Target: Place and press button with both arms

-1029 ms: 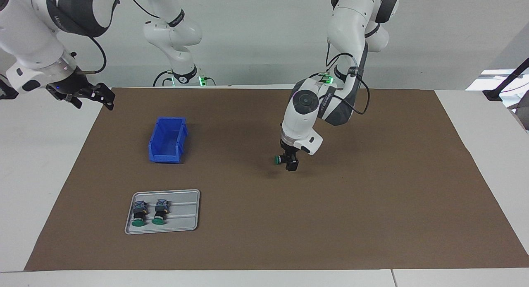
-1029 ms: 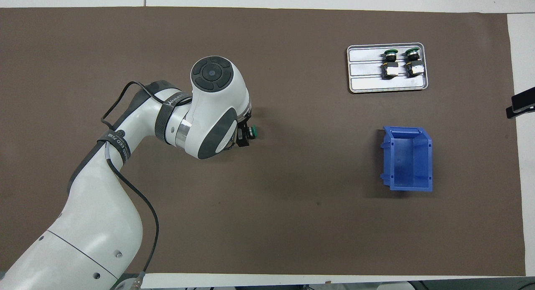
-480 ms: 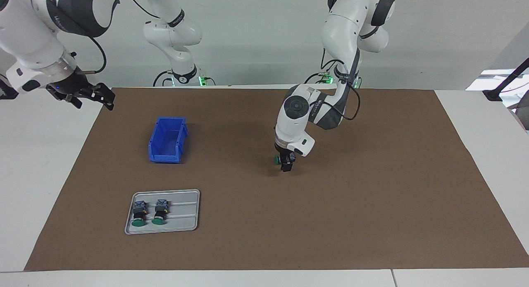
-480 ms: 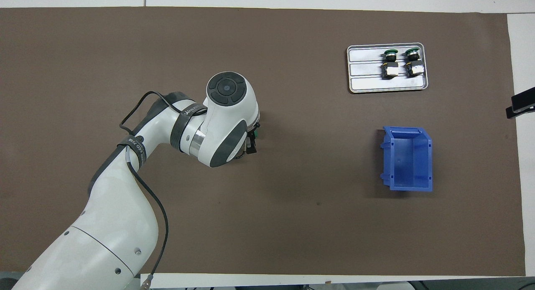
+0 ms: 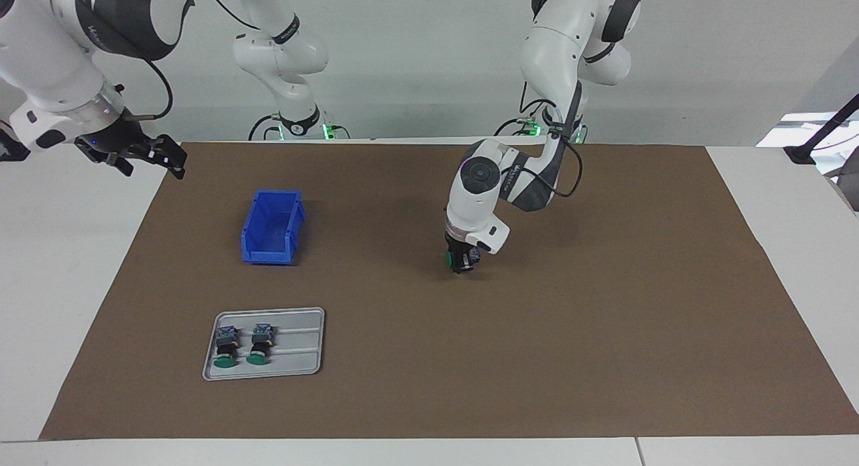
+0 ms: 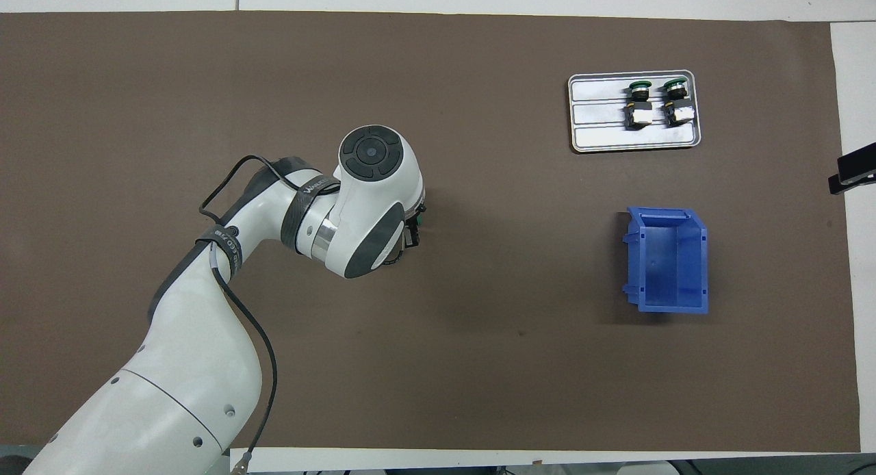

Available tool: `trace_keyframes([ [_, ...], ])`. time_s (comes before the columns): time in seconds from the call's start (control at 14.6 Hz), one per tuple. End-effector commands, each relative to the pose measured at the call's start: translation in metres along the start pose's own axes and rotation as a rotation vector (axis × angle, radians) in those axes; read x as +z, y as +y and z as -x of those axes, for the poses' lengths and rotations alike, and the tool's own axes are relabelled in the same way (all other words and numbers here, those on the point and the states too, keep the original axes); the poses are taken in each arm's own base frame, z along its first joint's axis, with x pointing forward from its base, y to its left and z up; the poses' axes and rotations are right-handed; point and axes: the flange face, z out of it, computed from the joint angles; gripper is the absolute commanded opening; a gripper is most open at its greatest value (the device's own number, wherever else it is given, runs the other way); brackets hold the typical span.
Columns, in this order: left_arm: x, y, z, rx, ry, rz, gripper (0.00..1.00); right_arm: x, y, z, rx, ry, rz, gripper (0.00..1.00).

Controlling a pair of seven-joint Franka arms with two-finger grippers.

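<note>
A button point(image 5: 448, 259) with a green cap lies on its side on the brown mat near the table's middle; in the overhead view only a sliver of the button point(image 6: 419, 219) shows. My left gripper point(image 5: 460, 264) is down over it, straddling its black collar, with the green cap sticking out toward the right arm's end. From above, the wrist hides most of the left gripper point(image 6: 413, 234). My right gripper point(image 5: 151, 167) waits open and empty in the air above the white table edge at the right arm's end.
A grey tray point(image 5: 302, 338) holds two more green-capped buttons point(image 5: 225, 348) point(image 5: 258, 345) far from the robots, toward the right arm's end. A blue bin point(image 5: 272, 225) stands open-topped nearer the robots than the tray.
My left gripper has dropped lower over the button, shifting a little sideways. The right arm, tray and bin have not moved.
</note>
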Motion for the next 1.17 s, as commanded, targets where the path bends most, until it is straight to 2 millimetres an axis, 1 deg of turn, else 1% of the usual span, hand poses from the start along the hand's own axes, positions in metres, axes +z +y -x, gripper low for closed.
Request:
trace_keyframes([
  [0.0, 0.0, -0.006, 0.0, -0.019, 0.004, 0.013, 0.33, 0.001, -0.001, 0.008, -0.023, 0.001, -0.02, 1.0],
  [0.14, -0.005, -0.004, 0.003, -0.024, -0.005, 0.019, 0.21, 0.001, -0.001, 0.008, -0.023, 0.001, -0.02, 1.0],
  [0.21, -0.005, -0.004, 0.003, -0.025, -0.005, 0.019, 0.13, 0.001, -0.001, 0.008, -0.023, 0.001, -0.02, 1.0],
  [0.34, -0.006, -0.002, 0.001, -0.029, -0.003, 0.018, 0.08, 0.001, -0.001, 0.008, -0.023, 0.001, -0.02, 1.0],
  [0.48, -0.007, 0.001, -0.004, -0.028, 0.009, 0.007, 0.01, 0.001, -0.001, 0.007, -0.023, -0.001, -0.02, 1.0],
  [0.55, -0.015, 0.004, -0.007, -0.035, 0.003, 0.015, 0.01, 0.001, -0.001, 0.008, -0.023, 0.001, -0.02, 1.0],
  [0.62, -0.037, 0.005, -0.01, -0.039, -0.018, 0.036, 0.01, 0.001, -0.001, 0.008, -0.023, 0.001, -0.02, 1.0],
  [0.75, -0.069, 0.009, -0.024, -0.056, -0.045, 0.064, 0.01, 0.001, -0.001, 0.008, -0.023, 0.001, -0.02, 1.0],
  [0.82, -0.08, 0.011, -0.03, -0.064, -0.054, 0.074, 0.01, 0.001, -0.001, 0.008, -0.023, 0.001, -0.02, 1.0],
  [0.96, -0.096, 0.005, -0.042, -0.063, -0.062, 0.084, 0.0, 0.001, -0.001, 0.008, -0.023, 0.001, -0.02, 1.0],
  [1.03, -0.105, 0.012, -0.062, -0.084, -0.08, 0.097, 0.0, 0.001, -0.001, 0.008, -0.023, 0.001, -0.02, 1.0],
  [1.1, -0.108, 0.019, -0.078, -0.1, -0.104, 0.115, 0.0, 0.001, -0.001, 0.008, -0.023, 0.001, -0.02, 1.0],
])
